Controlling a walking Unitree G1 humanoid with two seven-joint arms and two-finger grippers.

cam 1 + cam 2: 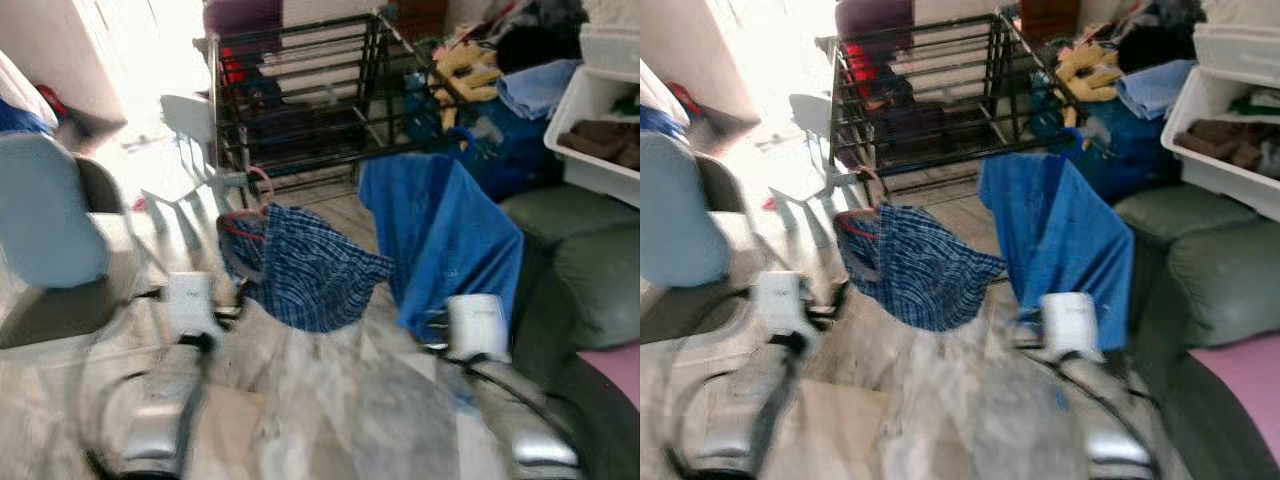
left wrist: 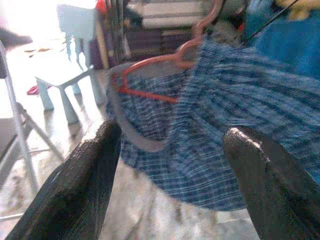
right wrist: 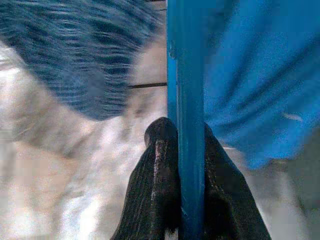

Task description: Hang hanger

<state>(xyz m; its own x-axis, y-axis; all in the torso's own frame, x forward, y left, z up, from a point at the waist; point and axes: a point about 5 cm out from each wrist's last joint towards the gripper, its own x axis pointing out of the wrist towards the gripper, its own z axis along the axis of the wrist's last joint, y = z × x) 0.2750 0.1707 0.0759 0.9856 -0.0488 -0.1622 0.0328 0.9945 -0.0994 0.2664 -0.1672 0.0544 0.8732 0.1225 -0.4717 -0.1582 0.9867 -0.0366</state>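
Observation:
A blue checked shirt (image 1: 305, 270) on a pink-red hanger (image 2: 165, 62) hangs in the air just ahead of my left gripper (image 2: 170, 132). That gripper's fingers (image 2: 85, 185) stand wide apart, and the shirt's grey collar (image 2: 132, 137) lies against one of them. My right gripper (image 3: 185, 145) is shut on a bright blue hanger bar (image 3: 185, 75), and a plain blue shirt (image 1: 440, 235) hangs from it. A black wire drying rack (image 1: 300, 90) stands beyond both shirts. The head views are blurred.
A pale blue plastic chair (image 1: 190, 120) stands left of the rack, with a grey-blue seat (image 1: 50, 215) at the near left. Green cushions (image 1: 590, 270), white bins of clothes (image 1: 600, 130) and a clothes pile (image 1: 470, 65) crowd the right. Pale tiled floor lies below.

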